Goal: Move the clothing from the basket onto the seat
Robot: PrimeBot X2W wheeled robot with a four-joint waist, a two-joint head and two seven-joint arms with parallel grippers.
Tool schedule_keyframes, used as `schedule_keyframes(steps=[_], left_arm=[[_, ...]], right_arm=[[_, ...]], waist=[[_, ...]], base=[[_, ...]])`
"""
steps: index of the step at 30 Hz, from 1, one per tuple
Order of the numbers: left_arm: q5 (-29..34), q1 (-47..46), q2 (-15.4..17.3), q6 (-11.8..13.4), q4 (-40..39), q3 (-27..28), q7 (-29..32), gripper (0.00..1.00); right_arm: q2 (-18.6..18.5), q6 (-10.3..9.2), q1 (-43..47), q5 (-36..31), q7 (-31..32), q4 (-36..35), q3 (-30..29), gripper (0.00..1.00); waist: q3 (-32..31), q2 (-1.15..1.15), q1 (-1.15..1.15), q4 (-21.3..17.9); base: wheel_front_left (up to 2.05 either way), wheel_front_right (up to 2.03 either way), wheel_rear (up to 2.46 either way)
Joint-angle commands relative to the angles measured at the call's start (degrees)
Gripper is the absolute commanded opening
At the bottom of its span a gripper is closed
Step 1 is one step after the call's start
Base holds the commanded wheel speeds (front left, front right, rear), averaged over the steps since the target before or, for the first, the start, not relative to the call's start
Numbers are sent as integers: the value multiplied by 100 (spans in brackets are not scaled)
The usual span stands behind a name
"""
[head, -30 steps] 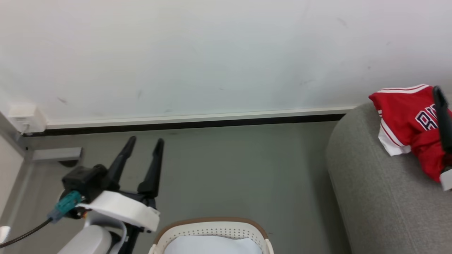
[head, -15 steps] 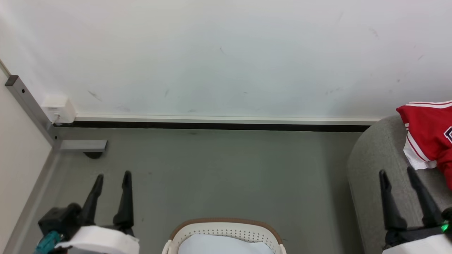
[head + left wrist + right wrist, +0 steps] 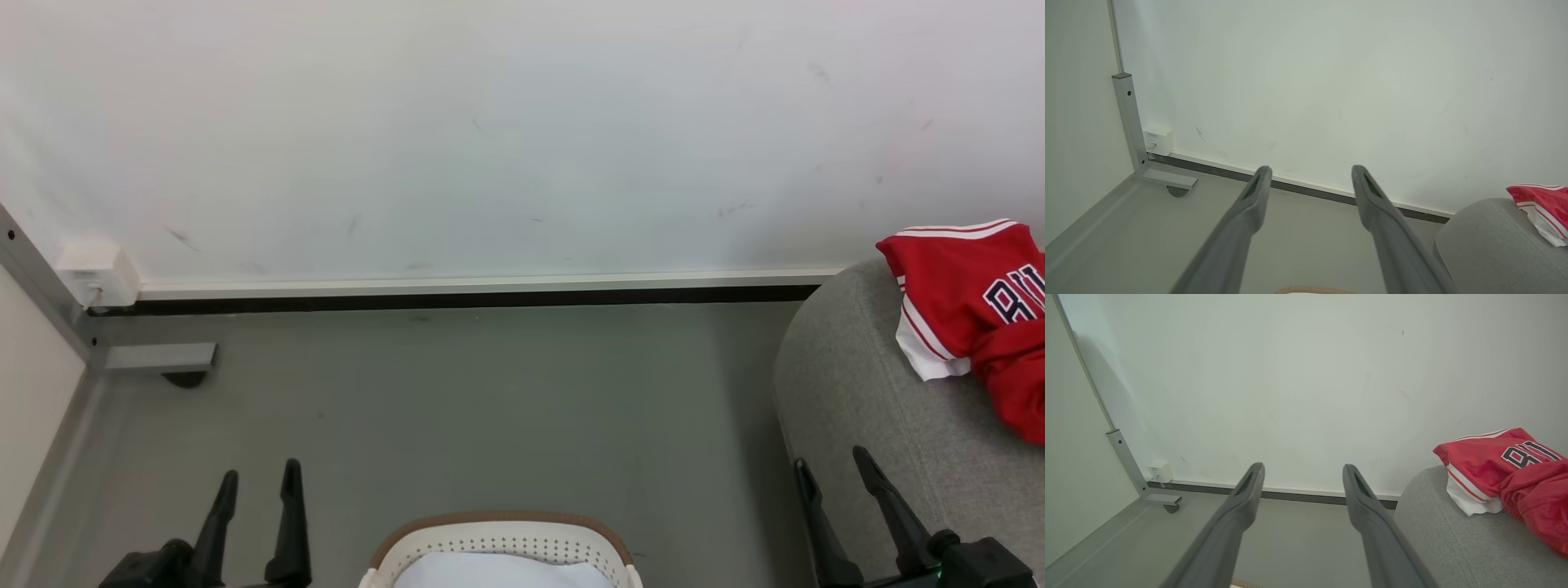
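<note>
Right claw (image 3: 829,461): fingers spread, holding nothing. Left claw (image 3: 261,472): likewise spread and empty. The clothing (image 3: 971,318) lies ahead and to the right of the right claw, heaped on the seat (image 3: 849,392), so that arm is nearer. The basket (image 3: 498,518) sits between the claws, its visible interior pale, no red. The right wrist view gives the lettering; the left wrist view gives a trim corner

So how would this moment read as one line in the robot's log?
clothing: on seat | basket: partly in view | left gripper: open, empty | right gripper: open, empty
</note>
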Motion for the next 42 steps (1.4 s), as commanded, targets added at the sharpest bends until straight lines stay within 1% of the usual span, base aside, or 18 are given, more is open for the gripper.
schedule_keyframes(steps=[1,9,17,23,24,28,42], left_arm=[[63,80,-9,-35,28,46,-2,100],[341,57,-232,-336,202,352,-2,100],[582,35,-395,-542,311,539,-2,100],[635,14,-477,-665,409,631,-2,100],[629,25,-486,-669,405,615,1,0],[629,98,-555,-665,611,565,3,0],[-723,-90,-610,-792,678,747,415,0]], right_arm=[[32,-13,-5,-40,-23,15,-1,100],[33,-13,-48,47,-63,53,-66,100],[42,-13,-104,39,-70,68,-47,100],[68,-13,-139,49,-72,44,-34,100],[84,0,-70,47,-45,56,-28,0],[131,1,54,51,-15,237,17,0],[149,0,-65,1475,312,282,-220,0]], waist=[[3,0,0,-12],[-7,0,0,-86],[-22,0,0,-132],[-31,0,0,-142],[-31,0,0,-143],[-32,0,0,-144],[-32,0,0,-108]], base=[[0,0,0],[0,0,0],[0,0,0],[0,0,0],[0,0,0],[0,0,0],[0,0,0]])
